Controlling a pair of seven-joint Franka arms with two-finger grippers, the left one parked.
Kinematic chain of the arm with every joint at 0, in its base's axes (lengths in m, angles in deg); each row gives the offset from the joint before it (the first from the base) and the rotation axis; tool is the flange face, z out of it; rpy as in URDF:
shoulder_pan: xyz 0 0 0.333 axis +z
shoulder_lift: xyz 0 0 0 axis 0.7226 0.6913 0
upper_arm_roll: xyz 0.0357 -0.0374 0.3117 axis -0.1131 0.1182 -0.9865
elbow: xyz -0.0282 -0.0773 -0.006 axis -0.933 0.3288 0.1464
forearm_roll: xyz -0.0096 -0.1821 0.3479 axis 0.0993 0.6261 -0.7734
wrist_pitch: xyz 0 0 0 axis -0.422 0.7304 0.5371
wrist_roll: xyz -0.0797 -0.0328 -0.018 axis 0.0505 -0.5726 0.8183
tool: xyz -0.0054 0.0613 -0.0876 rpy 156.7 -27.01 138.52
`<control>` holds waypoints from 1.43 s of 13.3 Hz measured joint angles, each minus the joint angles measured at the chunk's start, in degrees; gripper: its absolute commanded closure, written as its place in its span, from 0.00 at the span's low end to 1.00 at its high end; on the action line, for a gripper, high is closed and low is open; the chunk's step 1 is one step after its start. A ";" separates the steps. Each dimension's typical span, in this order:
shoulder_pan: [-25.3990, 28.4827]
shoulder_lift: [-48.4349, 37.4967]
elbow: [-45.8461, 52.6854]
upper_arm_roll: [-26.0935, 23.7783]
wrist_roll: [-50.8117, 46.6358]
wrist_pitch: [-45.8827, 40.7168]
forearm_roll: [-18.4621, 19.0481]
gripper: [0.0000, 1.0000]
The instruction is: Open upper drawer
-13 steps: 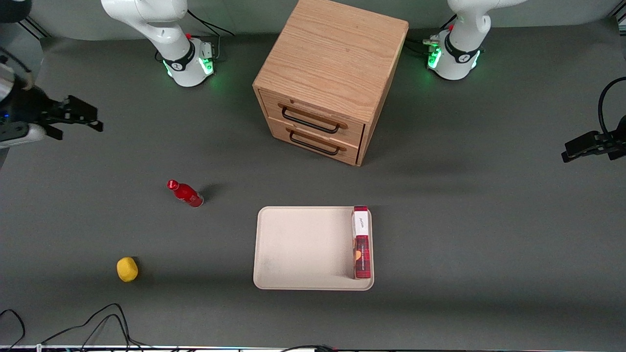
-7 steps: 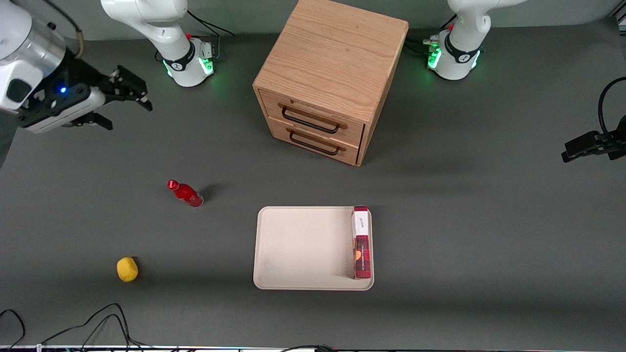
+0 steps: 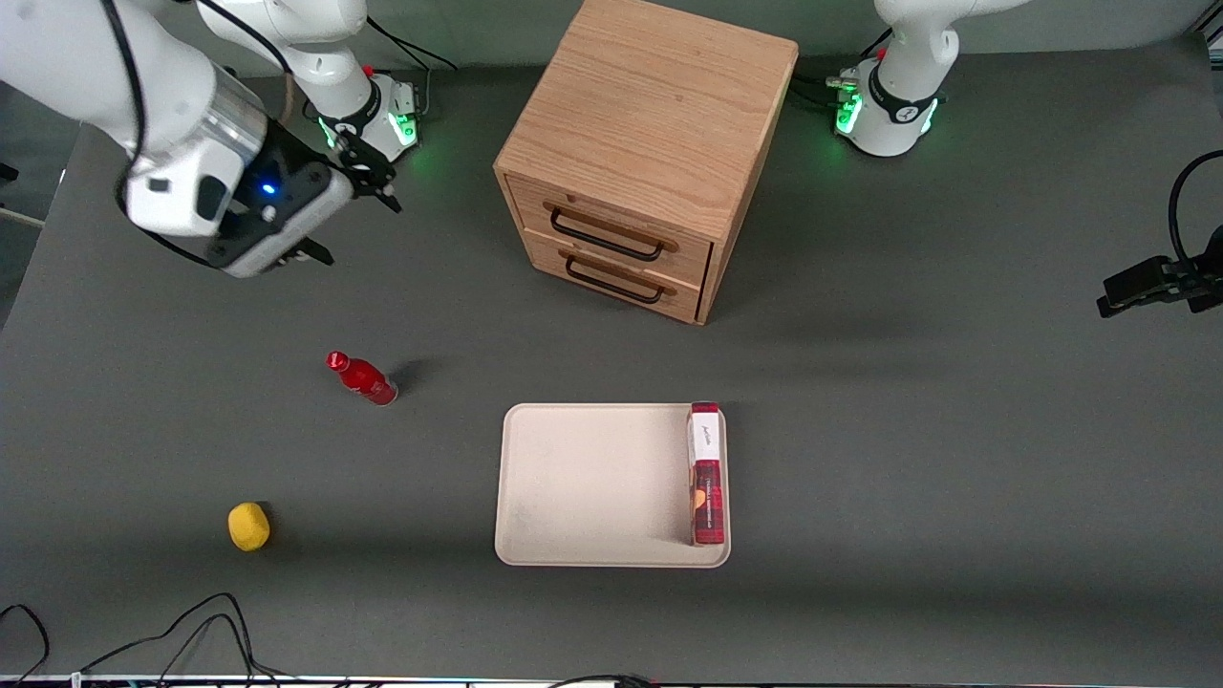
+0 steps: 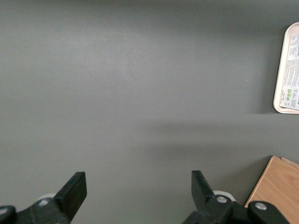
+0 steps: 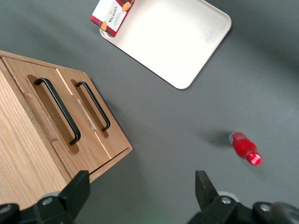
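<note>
From the front, the upper drawer (image 3: 611,225) sits flush and closed in the oak cabinet (image 3: 650,124), above the matching lower drawer (image 3: 616,274), so the task is not yet begun. The claw (image 3: 368,182) hangs above the surface (image 3: 908,430), well apart from the cabinet, toward the working arm's end. In the right wrist view, the claw (image 5: 142,186) gapes wide and empty, with the upper drawer's black handle (image 5: 58,109) untouched.

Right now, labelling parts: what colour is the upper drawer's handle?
Black, on the upper drawer; clearest in the right wrist view. Gripper hovers away, open.
</note>
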 measured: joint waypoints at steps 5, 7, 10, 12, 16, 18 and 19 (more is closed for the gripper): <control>1.24 3.71 -0.06 -2.98 2.92 5.61 -2.34 0.00; 3.99 5.21 -1.37 -3.39 2.92 9.82 -2.34 0.00; 8.41 8.73 -3.05 -3.45 2.92 14.95 -0.33 0.00; 11.32 11.28 -3.29 -3.46 2.92 16.99 1.58 0.00; 14.19 13.19 -4.99 -3.54 4.73 19.48 2.83 0.00; 15.85 13.28 -6.26 -3.58 5.36 19.53 3.93 0.00; 16.56 13.28 -6.99 -3.63 5.51 19.69 4.72 0.00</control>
